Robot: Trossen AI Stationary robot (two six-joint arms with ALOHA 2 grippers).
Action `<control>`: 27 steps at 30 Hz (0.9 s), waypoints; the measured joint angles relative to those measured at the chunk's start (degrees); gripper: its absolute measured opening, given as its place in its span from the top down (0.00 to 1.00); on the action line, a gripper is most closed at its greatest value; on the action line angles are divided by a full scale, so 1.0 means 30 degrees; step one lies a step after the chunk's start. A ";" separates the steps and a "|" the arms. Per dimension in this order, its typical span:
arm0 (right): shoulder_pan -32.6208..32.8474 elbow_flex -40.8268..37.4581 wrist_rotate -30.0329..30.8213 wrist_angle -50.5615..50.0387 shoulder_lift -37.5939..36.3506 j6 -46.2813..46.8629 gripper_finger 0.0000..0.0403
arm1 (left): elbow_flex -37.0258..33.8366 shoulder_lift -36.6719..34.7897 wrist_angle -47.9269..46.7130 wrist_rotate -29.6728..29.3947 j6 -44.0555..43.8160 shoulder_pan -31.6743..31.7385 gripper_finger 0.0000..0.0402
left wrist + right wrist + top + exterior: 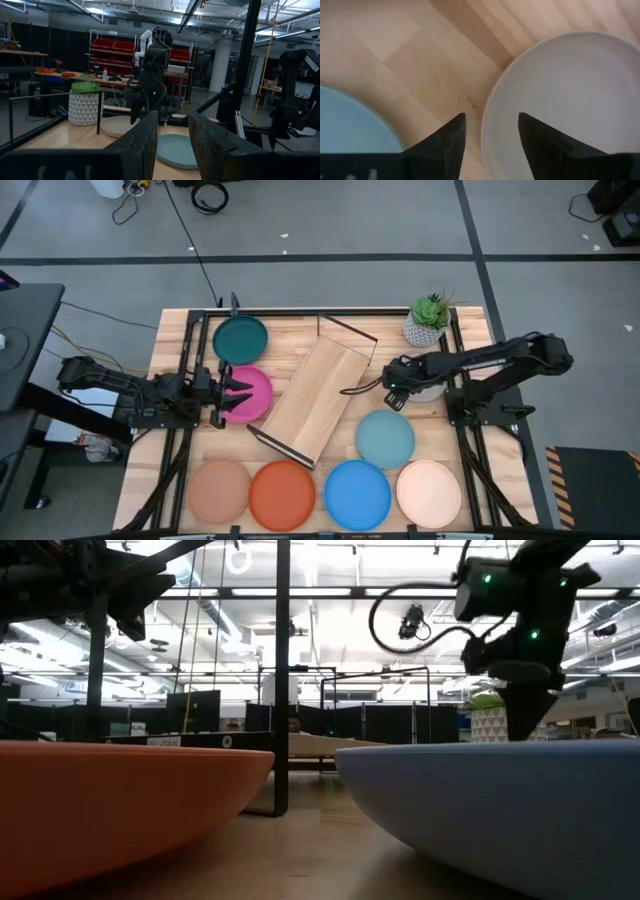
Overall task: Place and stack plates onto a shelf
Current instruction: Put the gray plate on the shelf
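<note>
Right gripper (392, 386), high view: fingers apart, nothing held, pointing down at the edge of a grey plate (428, 390) just below the plant pot (428, 321). Left gripper (232, 392) open w/ tips over the magenta plate (250, 393), empty. Slatted wood table (170, 340) on grey floor w/ cables. Shelf (318, 396) lies mid-table, long axis diagonal, lower left to upper right. Teal plate (241, 338) above the magenta; tan (219, 489), orange (282, 493), blue (357, 491), cream (428, 492) in a front row, light blue (385, 438) behind.

Low view: orange (120, 795) & blue (500, 805) rims close up; lit hall behind.

Left wrist: fingers (142, 145) spread; red bins on racks behind the pot (85, 105).

Right wrist: fingers (451, 137) apart over the grey plate's (570, 95) rim. No legible writing.
</note>
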 joint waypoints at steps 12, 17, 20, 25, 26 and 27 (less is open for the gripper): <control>-0.0482 0.0000 -0.0630 -0.0126 0.2793 -0.0364 0.61 | 0.0000 0.0000 -0.0006 0.0000 -0.0003 0.0000 0.71; -0.0474 -0.0007 -0.1165 -0.0117 0.3801 -0.0488 0.70 | 0.0000 0.0000 -0.0021 0.0000 -0.0011 0.0000 0.71; -0.0474 -0.0007 -0.1192 -0.0151 0.3938 -0.0488 0.79 | 0.0000 0.0000 -0.0025 0.0000 -0.0011 0.0000 0.71; -0.0482 -0.0006 -0.1941 -0.0304 0.3639 -0.0134 0.96 | 0.0000 0.0000 -0.0074 0.0000 -0.0013 0.0000 0.71; -0.0488 0.0094 -0.2099 -0.0528 0.3572 -0.0072 0.97 | 0.0000 0.0000 -0.0084 0.0000 -0.0018 0.0000 0.71; -0.0470 0.0261 -0.2179 -0.0771 0.3483 0.0067 0.97 | 0.0000 0.0000 -0.0087 0.0000 -0.0018 0.0000 0.71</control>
